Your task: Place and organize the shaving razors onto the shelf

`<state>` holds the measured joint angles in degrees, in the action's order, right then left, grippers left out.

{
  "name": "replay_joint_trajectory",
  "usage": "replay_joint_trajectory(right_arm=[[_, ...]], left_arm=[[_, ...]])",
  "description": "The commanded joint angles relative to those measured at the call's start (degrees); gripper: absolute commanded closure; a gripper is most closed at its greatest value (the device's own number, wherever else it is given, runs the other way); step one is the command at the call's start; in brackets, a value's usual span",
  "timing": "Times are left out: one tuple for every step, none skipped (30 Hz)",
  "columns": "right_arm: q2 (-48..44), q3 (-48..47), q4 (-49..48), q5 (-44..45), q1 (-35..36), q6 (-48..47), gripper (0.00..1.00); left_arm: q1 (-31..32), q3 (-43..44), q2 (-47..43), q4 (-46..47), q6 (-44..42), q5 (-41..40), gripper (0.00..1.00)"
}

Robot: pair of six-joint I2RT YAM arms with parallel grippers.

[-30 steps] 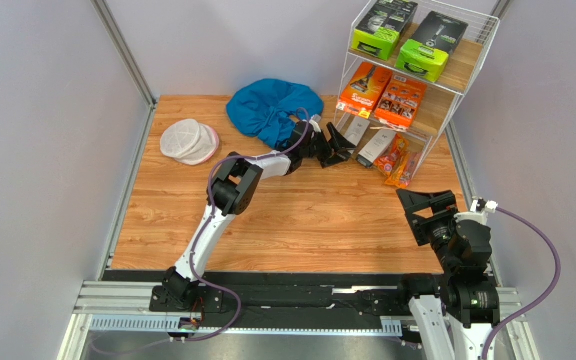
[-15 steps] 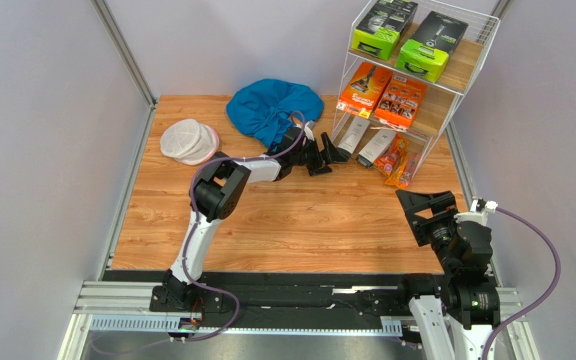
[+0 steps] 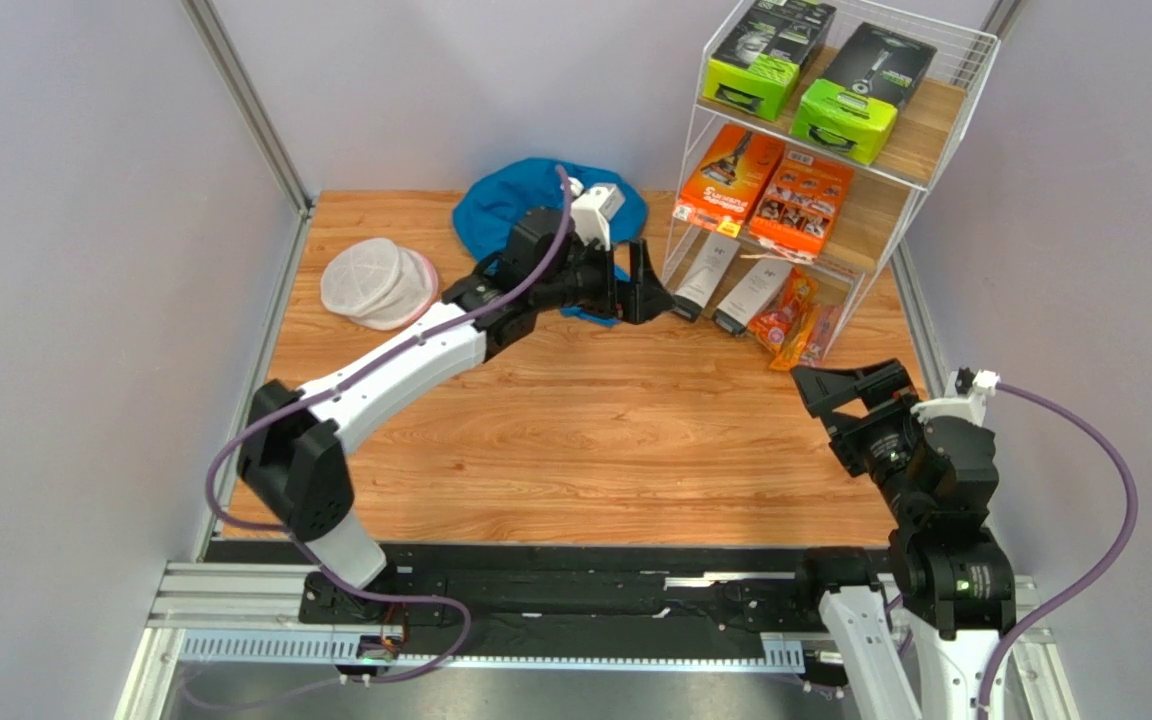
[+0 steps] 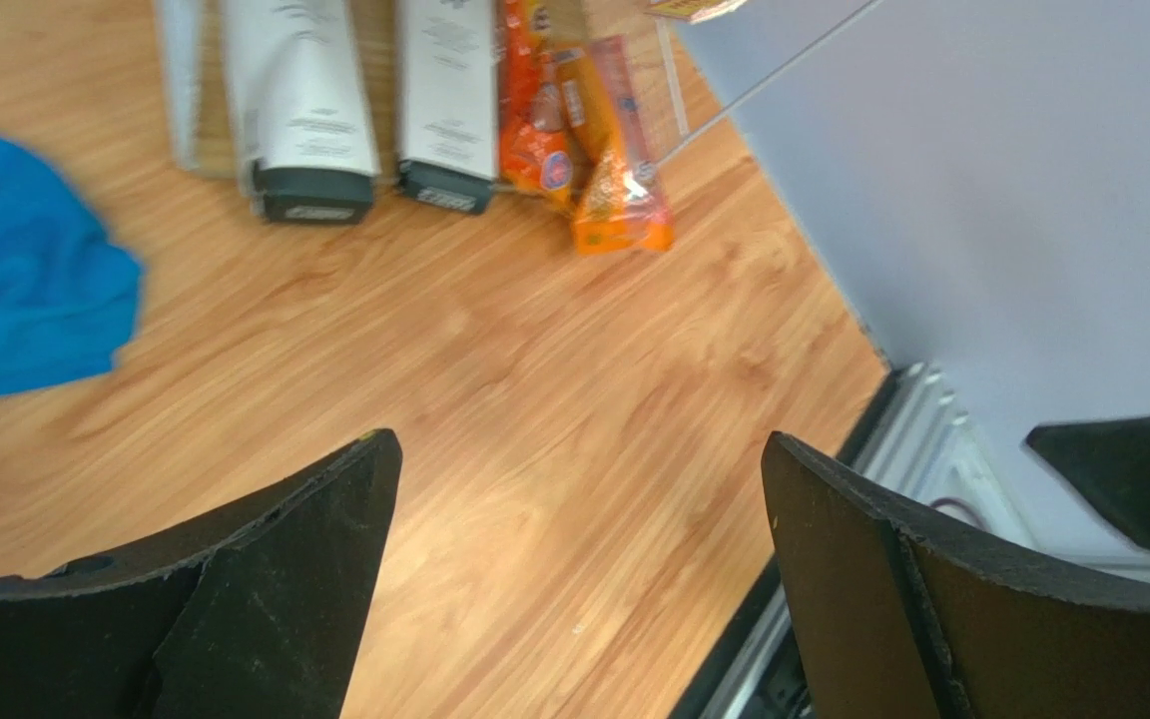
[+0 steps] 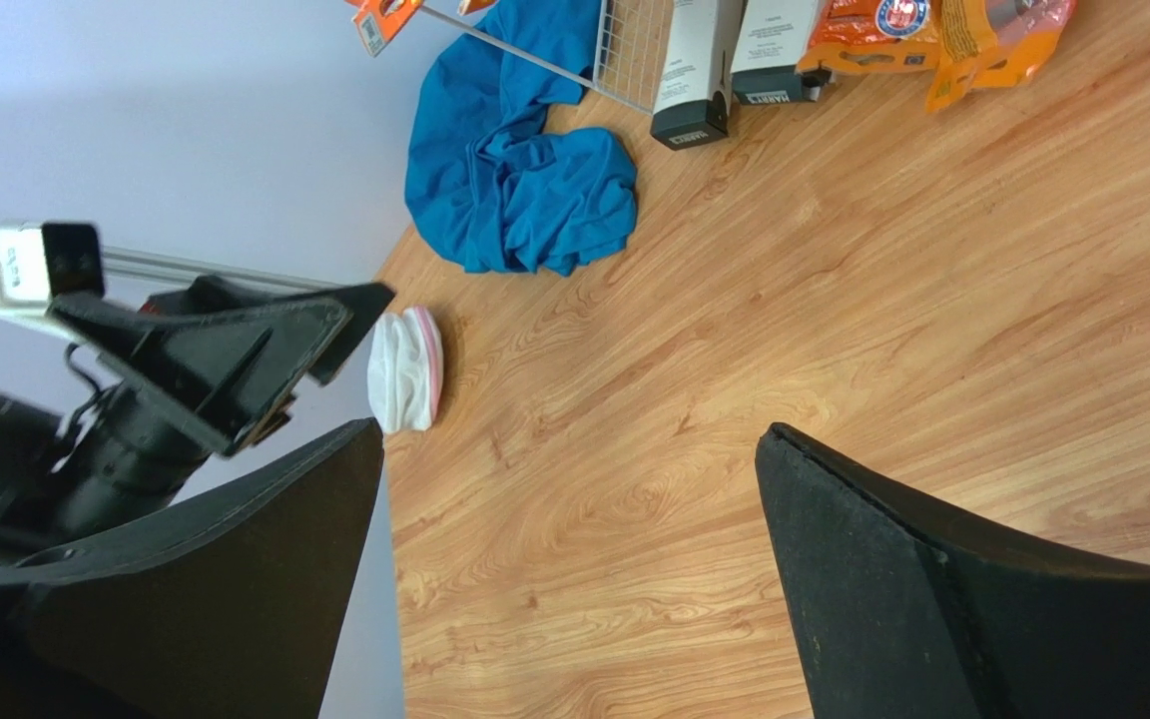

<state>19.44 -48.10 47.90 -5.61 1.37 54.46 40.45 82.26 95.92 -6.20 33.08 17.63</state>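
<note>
Top view: shows green boxes [image 3: 766, 57] on the top tier of the shelf [image 3: 934, 132], orange cartons [image 3: 728, 176] on the middle tier, and white boxes [image 3: 710, 267] and bags [image 3: 796, 323] on the lowest level, bag ends jutting past the frame. Left gripper [image 3: 657, 293] empty, jaws apart, near the white boxes and beside the cloth [image 3: 515, 210]. Right gripper [image 3: 850, 398] empty, jaws apart, well back near its base. Every pack in view on a tier, so probably the tidying stage. Next move likely calls for nudging the bags inward, approaching low under the middle tier. Left wrist view: shows jaws wide with nothing between, white boxes and bags ahead; small grey print on the boxes, too fine to read. Right wrist view: likewise wide and empty, with a round logo on one bag, wording unreadable. No brand legible anywhere.
</note>
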Motion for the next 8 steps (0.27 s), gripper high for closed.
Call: replay_joint_trajectory(right_arm=[[3.0, -5.0, -1.4, -0.5, 0.1, -5.0, 0.0], [3.1, -5.3, -1.5, -0.4, 0.1, -5.1, 0.0], [3.5, -5.5, -1.7, -0.5, 0.1, -5.2, 0.0], [3.6, -5.5, -1.8, -0.8, 0.1, -5.3, 0.0], [3.8, -5.3, -2.3, -1.1, 0.1, -5.2, 0.0], [3.8, -5.1, -2.5, -1.4, 0.1, -5.1, 0.0], [3.8, -4.9, -2.7, -2.0, 0.1, -4.9, 0.0], [3.7, -4.6, -2.9, -2.2, 0.1, -4.9, 0.0]], left_arm=[[-0.1, -2.7, -8.3, -16.8, -11.4, -11.1, 0.01], [0.0, -3.4, -9.9, -17.4, -12.5, -12.2, 0.01], [0.0, -3.9, -11.4, -18.1, -13.3, -13.0, 0.01], [-0.1, -4.6, -14.1, -18.3, -13.9, -12.6, 0.01], [-0.2, -6.2, -15.4, -17.7, -16.0, -11.0, 0.01], [-0.2, -6.8, -16.5, -17.2, -16.7, -8.9, 0.01], [-0.2, -7.3, -18.5, -17.0, -17.1, -8.1, 0.01], [-0.1, -7.9, -19.4, -17.1, -17.6, -7.4, 0.01]])
